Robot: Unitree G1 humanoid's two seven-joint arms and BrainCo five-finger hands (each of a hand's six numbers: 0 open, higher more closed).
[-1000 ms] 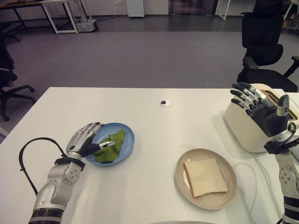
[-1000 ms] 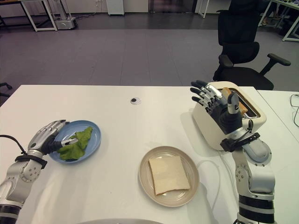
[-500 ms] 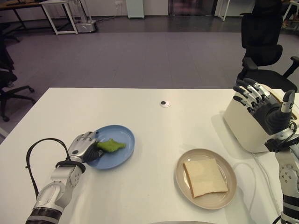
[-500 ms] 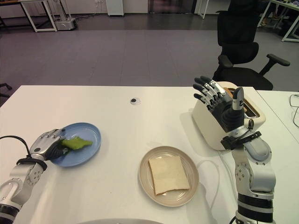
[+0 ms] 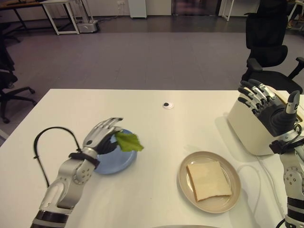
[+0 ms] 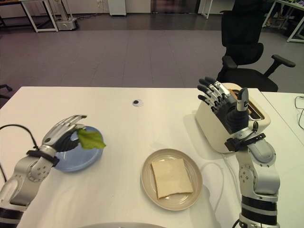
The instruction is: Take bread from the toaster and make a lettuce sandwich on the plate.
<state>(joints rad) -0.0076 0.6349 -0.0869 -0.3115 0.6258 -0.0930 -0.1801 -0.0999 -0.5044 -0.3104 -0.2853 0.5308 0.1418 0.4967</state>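
Note:
My left hand (image 5: 102, 137) is raised over the blue plate (image 5: 114, 164) at the left, pinching a green lettuce leaf (image 5: 128, 141) that sticks out to the right, clear of the plate. A beige plate (image 5: 210, 181) in the middle right holds one slice of bread (image 5: 208, 180). The cream toaster (image 5: 254, 128) stands at the right edge, a slice of bread (image 6: 232, 95) showing in its slot. My right hand (image 5: 268, 113) is held upright in front of the toaster with its fingers spread, holding nothing.
A small round black and white disc (image 5: 167, 105) lies at the table's far middle. A black cable (image 5: 47, 142) loops from my left arm. A white cord (image 5: 259, 175) runs from the toaster along the right side. An office chair (image 5: 268, 45) stands behind the table.
My left hand closed on the lettuce, then lifted it off the blue plate, up and to the right. My right hand shifted slightly right and has stayed by the toaster.

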